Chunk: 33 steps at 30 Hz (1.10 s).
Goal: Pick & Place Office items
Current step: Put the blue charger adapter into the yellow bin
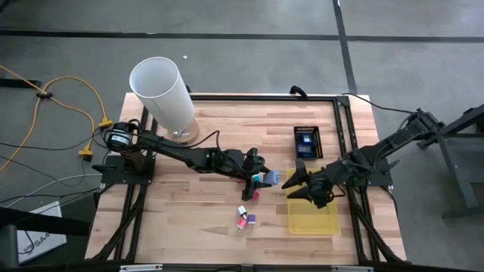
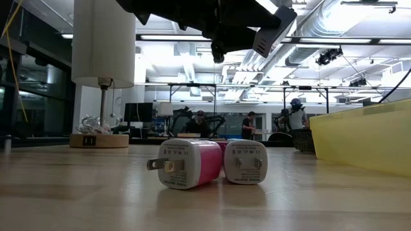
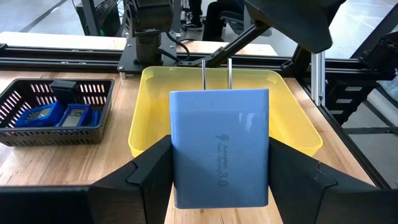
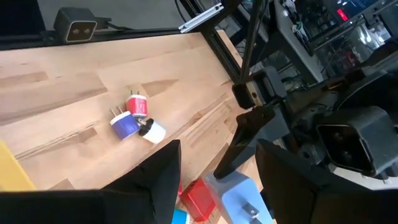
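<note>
Two containers | yellow tray [image 3: 298, 134] bare | black basket [image 3: 93, 127]: blue items | left tool [image 3: 221, 180] clamps blue charger [image 3: 220, 149]

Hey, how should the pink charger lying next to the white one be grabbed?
Probably from above, fingers across the pink charger's body on its left and right faces in the low view: the prongs stick out one end and the white charger sits against the other.

Red [image 4: 137, 106], blue [image 4: 125, 126] and white [image 4: 153, 131] chargers clustered on wooden table [image 4: 62, 93].
</note>
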Each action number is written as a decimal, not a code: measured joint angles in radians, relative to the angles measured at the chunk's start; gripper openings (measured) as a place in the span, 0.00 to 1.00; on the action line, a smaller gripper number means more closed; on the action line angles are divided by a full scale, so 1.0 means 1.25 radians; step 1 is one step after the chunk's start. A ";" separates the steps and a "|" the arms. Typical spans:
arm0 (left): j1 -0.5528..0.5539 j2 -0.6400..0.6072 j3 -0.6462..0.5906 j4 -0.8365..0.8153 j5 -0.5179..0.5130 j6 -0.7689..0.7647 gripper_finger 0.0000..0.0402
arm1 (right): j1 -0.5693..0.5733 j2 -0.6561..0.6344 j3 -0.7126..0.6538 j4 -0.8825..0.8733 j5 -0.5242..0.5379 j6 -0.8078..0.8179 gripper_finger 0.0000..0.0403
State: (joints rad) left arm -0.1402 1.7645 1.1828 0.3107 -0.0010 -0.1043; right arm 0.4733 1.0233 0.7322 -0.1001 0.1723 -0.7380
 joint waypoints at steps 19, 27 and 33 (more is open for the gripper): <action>0.036 0.000 0.000 -0.028 0.227 -0.167 0.52 | -0.011 0.061 0.000 0.008 -0.047 -0.042 0.48; 0.037 0.000 0.000 -0.125 0.228 -0.169 0.52 | -0.005 0.103 0.001 0.067 -0.024 -0.069 0.48; 0.025 0.000 0.000 -0.130 0.241 -0.169 0.52 | -0.009 0.103 0.001 0.076 -0.018 -0.060 0.48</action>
State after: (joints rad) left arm -0.1085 1.7645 1.1828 0.1486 0.3008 -0.3157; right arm 0.4620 1.1522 0.7334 -0.0046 0.1503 -0.8134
